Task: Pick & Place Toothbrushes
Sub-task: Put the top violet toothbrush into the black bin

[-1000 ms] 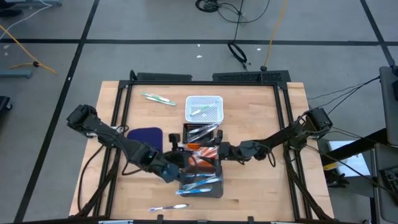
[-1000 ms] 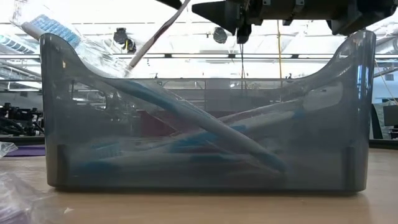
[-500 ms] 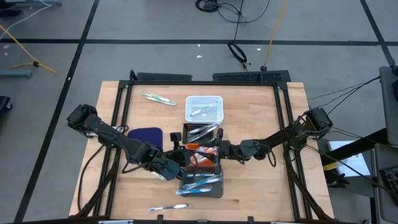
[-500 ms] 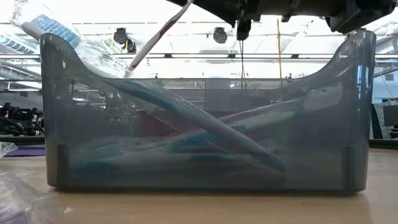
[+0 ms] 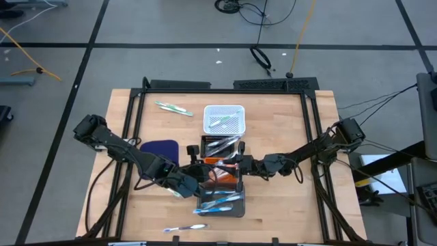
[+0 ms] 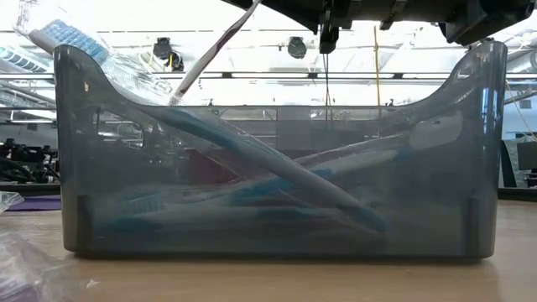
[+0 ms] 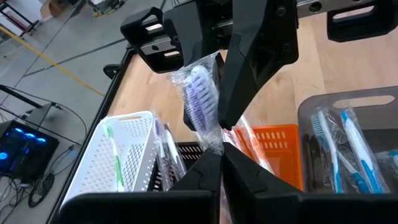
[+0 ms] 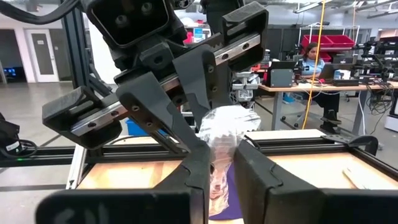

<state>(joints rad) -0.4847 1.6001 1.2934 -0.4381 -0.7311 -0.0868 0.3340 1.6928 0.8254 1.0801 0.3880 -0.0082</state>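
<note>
A purple-bristled toothbrush (image 7: 202, 102) in a clear wrapper hangs between my two grippers, above the orange tray (image 7: 277, 140). My left gripper (image 7: 221, 163) comes from the table's left and is shut on it. My right gripper (image 8: 221, 163) comes from the right and is shut on the wrapped head end. In the high view they meet at the tray column, left gripper (image 5: 199, 178), right gripper (image 5: 233, 164). Blue toothbrushes (image 6: 252, 180) lie crossed in the grey tray (image 6: 75, 168). My left gripper pinches the wrapped toothbrush just below its bristle head (image 7: 214, 144) between its two fingertips. The fingers slant down from the table's left. The toothbrush stands away from the fingertips, lifted clear over the trays. My right gripper has the crinkled wrapper at the head end (image 8: 221, 130) between its two fingers, coming about level from the table's right. One finger (image 7: 249, 74) lies alongside the bristle head. The wrapper hides the exact place of contact.
Several trays stand in a column: white (image 5: 223, 118), dark (image 5: 222, 145), orange (image 5: 223, 172), grey (image 5: 222, 201). Loose toothbrushes lie at the far left (image 5: 174, 108) and the near edge (image 5: 184, 227). A dark blue mat (image 5: 160, 149) lies left. A person (image 8: 311, 56) sits beyond the table.
My right gripper's fingers have drawn together around the toothbrush's head end. Both arms have stayed in place, and the toothbrush hangs where it was.
</note>
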